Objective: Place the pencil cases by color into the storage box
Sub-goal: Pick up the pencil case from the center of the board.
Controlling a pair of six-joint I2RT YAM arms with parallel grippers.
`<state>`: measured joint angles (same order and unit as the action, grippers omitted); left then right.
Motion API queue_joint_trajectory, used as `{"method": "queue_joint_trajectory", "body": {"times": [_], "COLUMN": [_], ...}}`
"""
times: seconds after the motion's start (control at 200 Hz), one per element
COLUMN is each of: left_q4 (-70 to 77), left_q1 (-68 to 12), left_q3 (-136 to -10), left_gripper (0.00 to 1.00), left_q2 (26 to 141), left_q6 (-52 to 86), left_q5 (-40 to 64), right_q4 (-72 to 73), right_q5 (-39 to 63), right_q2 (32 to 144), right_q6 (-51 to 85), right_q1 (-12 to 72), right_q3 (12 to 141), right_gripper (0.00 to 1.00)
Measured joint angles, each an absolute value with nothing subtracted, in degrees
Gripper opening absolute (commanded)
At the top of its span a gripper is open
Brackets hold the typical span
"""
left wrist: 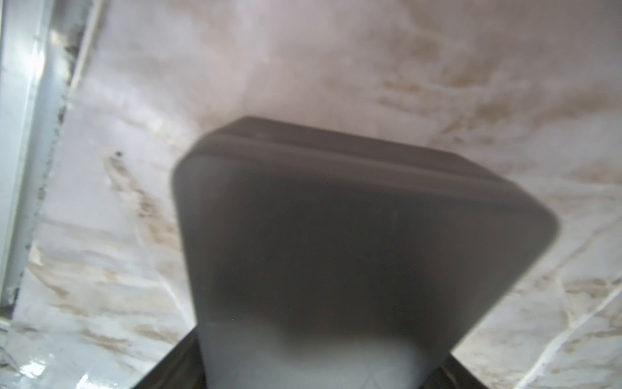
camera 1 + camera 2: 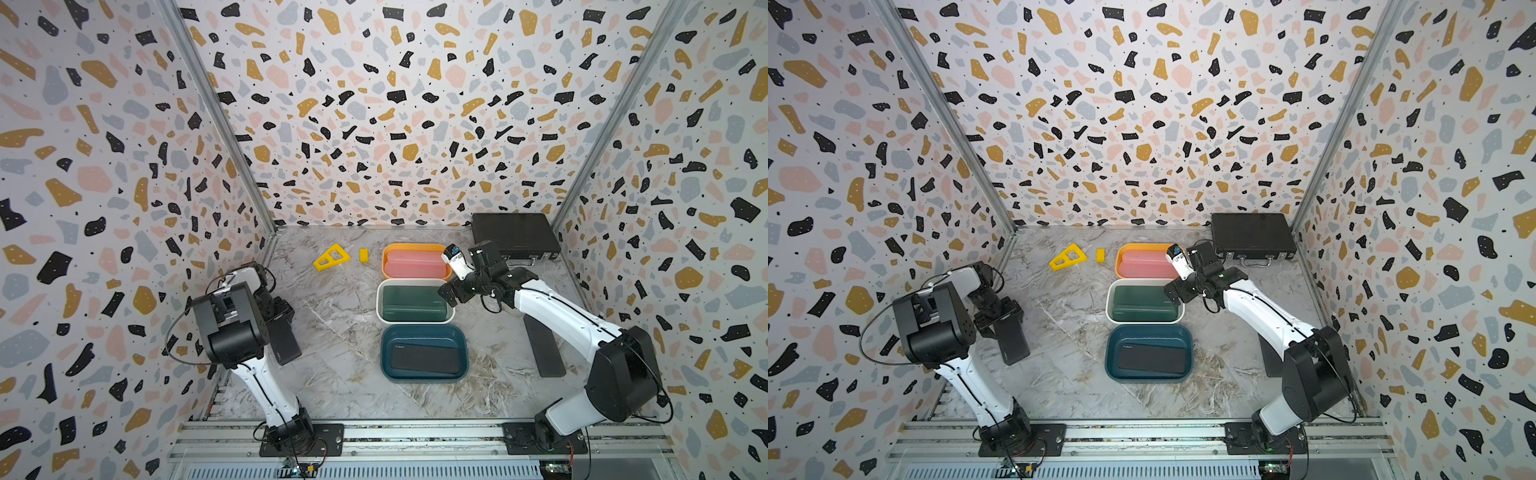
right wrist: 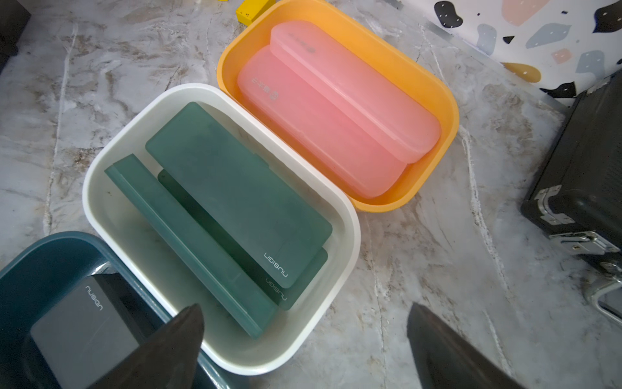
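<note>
Pink cases [image 3: 323,111] in orange bin [image 3: 380,203] and green cases [image 3: 235,195] in white bin [image 3: 134,249] look done, one black case [image 3: 77,333] in blue bin [image 3: 43,266]; left tool [image 2: 279,312] clamped on second black case [image 2: 286,338], third black case [image 2: 544,349] on table [image 2: 332,332], right tool [image 3: 304,308] apart, empty.

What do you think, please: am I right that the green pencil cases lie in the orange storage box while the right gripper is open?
Not quite: the green pencil cases lie in the white storage box, as the right wrist view shows. The orange storage box holds the pink pencil cases. The right gripper is indeed open.
</note>
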<state>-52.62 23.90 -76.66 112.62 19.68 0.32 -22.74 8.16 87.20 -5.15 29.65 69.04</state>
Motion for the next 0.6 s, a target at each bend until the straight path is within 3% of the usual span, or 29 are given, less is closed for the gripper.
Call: {"method": "queue_joint_trajectory", "body": {"times": [0.28, 0.601], "left_q4": [-52.42, -51.86], "left_q1": [23.90, 23.94], "left_q3": [-76.66, -76.31], "left_gripper": [0.69, 0.67], "left_q2": [112.53, 109.38], "left_q6": [18.65, 17.93], "left_q5": [1.19, 6.48], "right_q4": [-22.76, -24.08], "right_q5": [7.42, 4.91], "right_q2": [86.19, 84.77], "right_q6": [-5.15, -4.14], "right_q1": [29.65, 29.65], "right_q3": [68.51, 67.85], "right_gripper": [0.99, 0.99]}}
